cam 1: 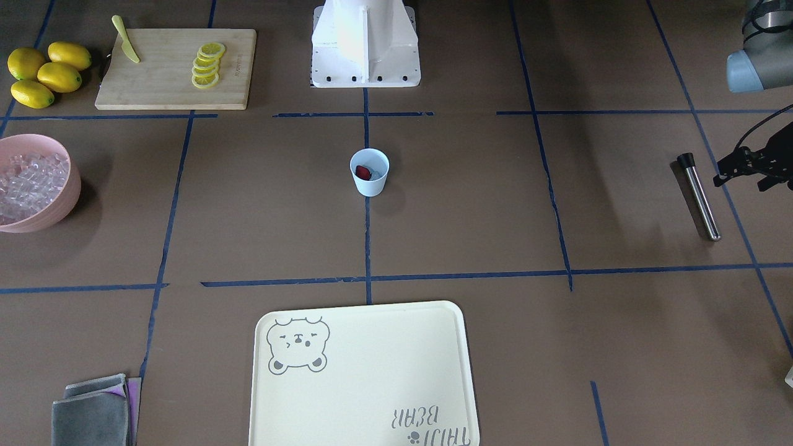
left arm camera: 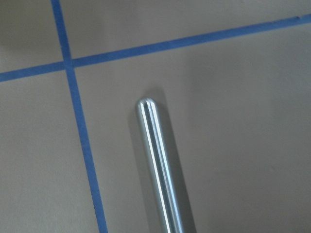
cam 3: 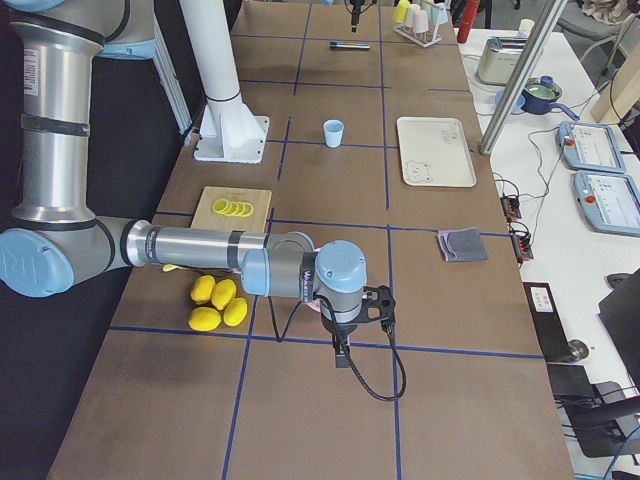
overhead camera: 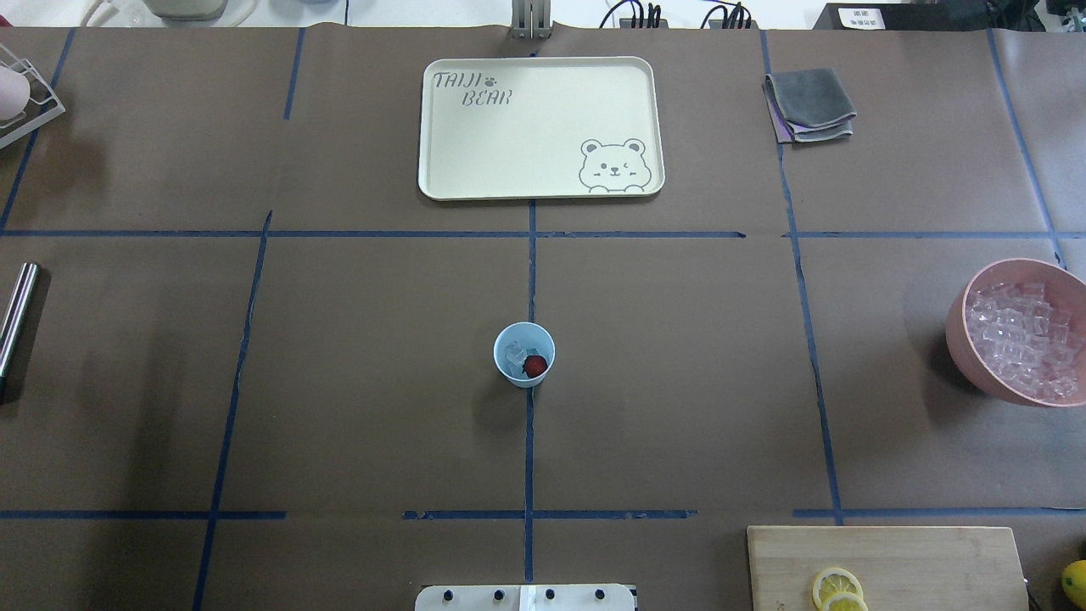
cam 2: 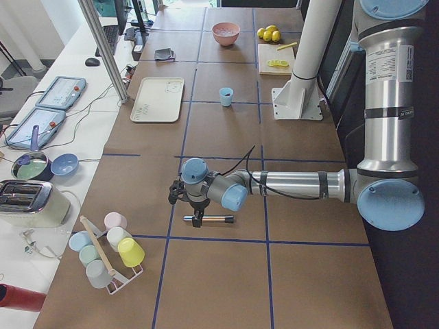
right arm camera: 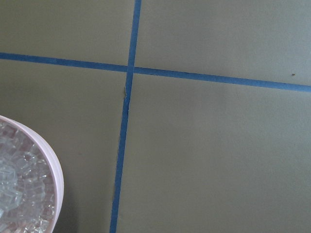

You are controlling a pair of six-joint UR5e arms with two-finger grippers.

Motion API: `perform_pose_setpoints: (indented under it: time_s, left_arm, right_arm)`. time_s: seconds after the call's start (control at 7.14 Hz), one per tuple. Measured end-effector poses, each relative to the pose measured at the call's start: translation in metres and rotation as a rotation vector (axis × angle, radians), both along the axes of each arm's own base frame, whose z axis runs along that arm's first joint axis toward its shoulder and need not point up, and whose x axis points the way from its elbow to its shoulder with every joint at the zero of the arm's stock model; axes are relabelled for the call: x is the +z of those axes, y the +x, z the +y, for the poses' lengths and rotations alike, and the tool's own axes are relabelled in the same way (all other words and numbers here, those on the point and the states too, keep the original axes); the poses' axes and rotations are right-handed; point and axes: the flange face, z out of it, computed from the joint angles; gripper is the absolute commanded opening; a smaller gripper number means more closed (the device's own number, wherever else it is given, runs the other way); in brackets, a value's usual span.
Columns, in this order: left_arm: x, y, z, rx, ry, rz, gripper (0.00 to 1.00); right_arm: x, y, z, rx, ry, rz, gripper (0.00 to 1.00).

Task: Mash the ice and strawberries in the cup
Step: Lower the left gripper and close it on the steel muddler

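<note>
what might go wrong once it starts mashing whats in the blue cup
The cup stands free with nothing holding it, so an off-centre push may tip or slide it. The metal rod lying flat on the table is round and may roll when grasped. The ice beside the strawberry is loose, so cubes might jump out under pressure.

Two fixed cameras look steeply down on the brown papered bench (overhead camera: 339, 407) from opposite long sides, two look along it from either end, all four sharing the small pale-blue plastic cup (cam 1: 370, 184) mid-bench, while the wrist cameras sit close over a polished steel rod (left arm camera: 160, 165) and the rim of a pink bowl (right arm camera: 58, 167).
</note>
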Motion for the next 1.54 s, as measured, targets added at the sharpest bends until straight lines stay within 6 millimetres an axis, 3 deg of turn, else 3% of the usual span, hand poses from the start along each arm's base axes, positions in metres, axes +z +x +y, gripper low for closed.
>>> perform_pose_setpoints:
  time_s: [0.42,0.98,1.12,1.26,1.54]
  left_arm:
    - [0.019,0.022,-0.025,-0.01,-0.001,-0.036,0.94]
    - [0.039,0.051,-0.023,-0.026,-0.006,-0.03,0.87]
    - [0.04,0.056,-0.021,-0.022,-0.008,-0.027,0.76]
    - [0.041,0.059,-0.02,-0.02,-0.009,-0.027,0.58]
    - [0.043,0.062,-0.019,-0.014,-0.013,-0.028,0.1]
  right_arm:
    - [-0.001,0.0,0.0,0.001,0.0,0.0,0.99]
    - [-0.002,0.0,-0.001,0.006,-0.001,0.0,0.99]
    - [-0.002,0.0,-0.001,0.006,-0.001,0.0,0.99]
    - [-0.002,0.0,-0.001,0.006,-0.001,0.0,0.99]
    - [-0.002,0.0,-0.001,0.006,-0.002,0.0,0.99]
